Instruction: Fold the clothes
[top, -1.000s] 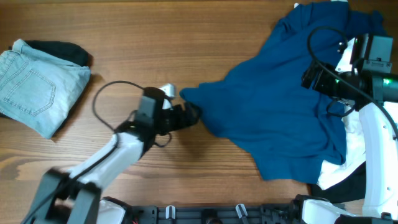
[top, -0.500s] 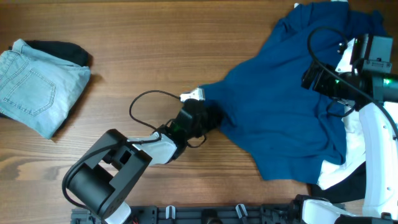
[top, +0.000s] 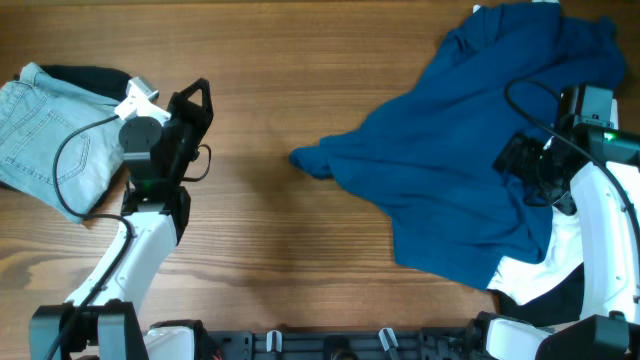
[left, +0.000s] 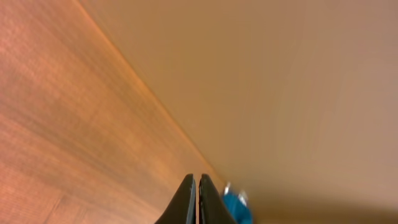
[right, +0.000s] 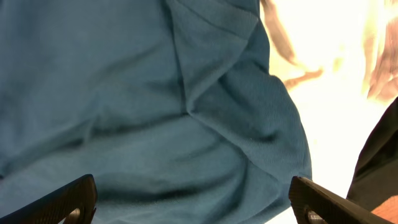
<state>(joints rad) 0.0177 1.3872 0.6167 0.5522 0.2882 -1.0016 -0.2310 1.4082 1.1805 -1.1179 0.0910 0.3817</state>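
A large blue garment (top: 470, 160) lies crumpled over the right half of the table, one corner reaching out to the middle (top: 303, 160). My right gripper (top: 522, 165) hovers over its right side, open. In the right wrist view the blue garment (right: 155, 93) fills the space between the wide-apart fingertips (right: 68, 199) of the right gripper (right: 196, 205). My left gripper (top: 198, 98) is raised at the left, away from the cloth, shut on nothing. In the left wrist view the left gripper (left: 198, 200) points across bare wood, with a speck of the blue garment (left: 237, 204) beyond.
Folded light-blue jeans (top: 50, 135) lie at the far left on a black garment (top: 100, 80). A white garment (top: 565, 240) and a black one (top: 560, 300) sit under the blue garment's right edge, by the right arm. The white garment (right: 323, 56) also shows in the right wrist view.
My left gripper has shut and swung from the blue garment's corner back to the left, beside the jeans. The garment's lower edge shifted slightly. My right gripper dropped a little lower over the cloth.
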